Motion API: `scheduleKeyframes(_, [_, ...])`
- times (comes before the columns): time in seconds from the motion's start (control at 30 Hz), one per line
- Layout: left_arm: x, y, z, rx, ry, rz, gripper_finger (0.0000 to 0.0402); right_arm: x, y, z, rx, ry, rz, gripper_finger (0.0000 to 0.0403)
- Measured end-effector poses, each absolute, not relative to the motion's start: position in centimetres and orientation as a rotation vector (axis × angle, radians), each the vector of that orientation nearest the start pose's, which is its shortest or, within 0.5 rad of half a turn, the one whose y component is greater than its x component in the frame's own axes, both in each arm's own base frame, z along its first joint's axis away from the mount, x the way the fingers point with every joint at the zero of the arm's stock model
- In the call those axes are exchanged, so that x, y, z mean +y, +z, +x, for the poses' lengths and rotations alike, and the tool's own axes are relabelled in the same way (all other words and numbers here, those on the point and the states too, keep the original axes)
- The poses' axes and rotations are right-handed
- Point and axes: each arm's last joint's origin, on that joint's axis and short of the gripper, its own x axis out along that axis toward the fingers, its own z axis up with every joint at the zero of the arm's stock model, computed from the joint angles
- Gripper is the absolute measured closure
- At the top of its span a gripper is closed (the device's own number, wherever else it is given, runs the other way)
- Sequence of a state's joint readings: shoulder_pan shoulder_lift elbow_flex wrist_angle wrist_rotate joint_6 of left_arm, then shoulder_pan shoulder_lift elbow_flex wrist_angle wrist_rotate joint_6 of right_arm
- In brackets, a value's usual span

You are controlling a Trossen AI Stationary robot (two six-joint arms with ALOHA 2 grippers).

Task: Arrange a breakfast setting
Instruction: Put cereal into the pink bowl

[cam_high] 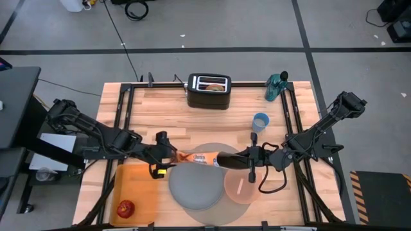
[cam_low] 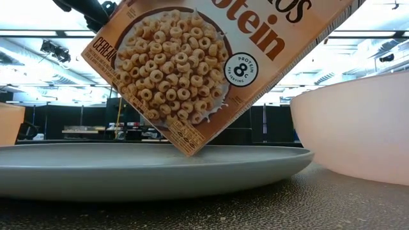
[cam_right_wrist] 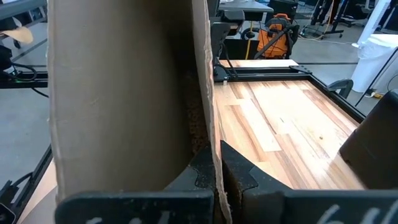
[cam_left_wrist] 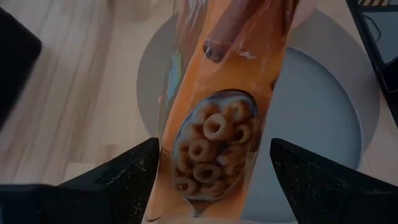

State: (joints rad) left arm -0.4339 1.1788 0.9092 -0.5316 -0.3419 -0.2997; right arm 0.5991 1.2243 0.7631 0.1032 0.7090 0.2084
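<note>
Overhead first: you've got the orange cardboard cereal box tilted between both arms, above the far edge of the large round grey mat. Left gripper has its fingers apart around the box's left end; right gripper is clamped on the right end. Smaller grey plate sits on the mat's left part, translucent pink bowl just beside the plate on its right. Red apple is on the flat orange tray at the near left. Black toaster stands at the far edge, a small blue cup right of centre.

Low view: box corner hangs tilted just above the plate's rim; whether it touches, you can't tell. Bowl wall fills the right side.

Left wrist: both dark fingers flank the box, gaps showing each side.

Right wrist: fingers pinched together on the box's open cardboard flap.
</note>
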Motion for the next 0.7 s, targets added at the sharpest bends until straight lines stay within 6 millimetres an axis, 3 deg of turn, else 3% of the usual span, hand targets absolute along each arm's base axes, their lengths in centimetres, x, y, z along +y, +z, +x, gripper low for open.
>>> scheduleKeyframes(0.53, [-9.4,24.1,24.4,0.829,0.113,0.116,0.0088,13.2,26.6,22.6,0.259,-0.137,0.007,0.0395])
scheduleKeyframes(0.7, [-8.9,24.0,24.5,0.843,0.122,0.108,0.012,13.2,26.7,22.6,0.255,-0.137,0.011,0.0395])
